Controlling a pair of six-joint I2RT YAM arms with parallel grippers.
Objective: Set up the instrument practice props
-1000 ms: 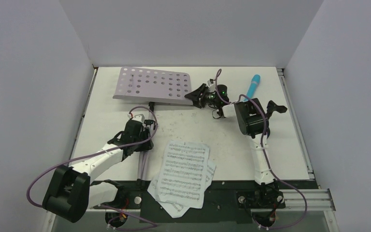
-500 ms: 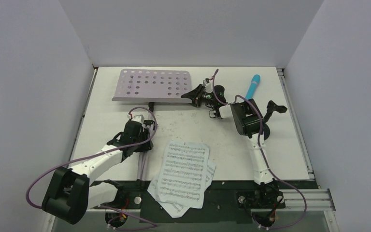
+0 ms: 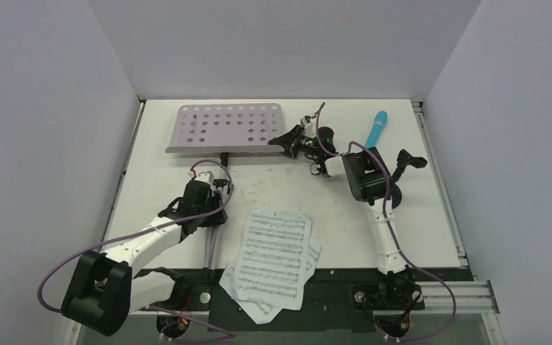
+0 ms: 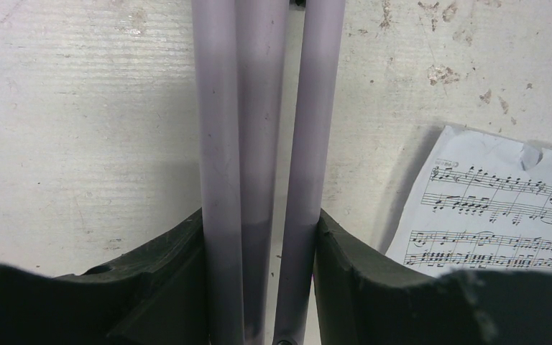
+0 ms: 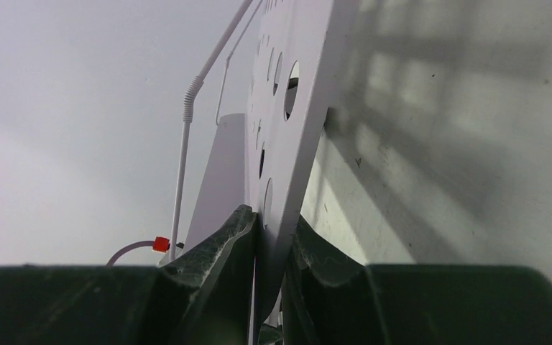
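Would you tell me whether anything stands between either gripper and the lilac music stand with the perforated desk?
Nothing visible does. The left gripper is clamped on the bundled tubes of the lilac music stand, and the right gripper pinches the right edge of its perforated desk.

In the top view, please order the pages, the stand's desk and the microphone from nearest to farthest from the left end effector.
From the left end effector:
1. Pages, just to its right.
2. Desk, behind it.
3. Microphone, far back right.
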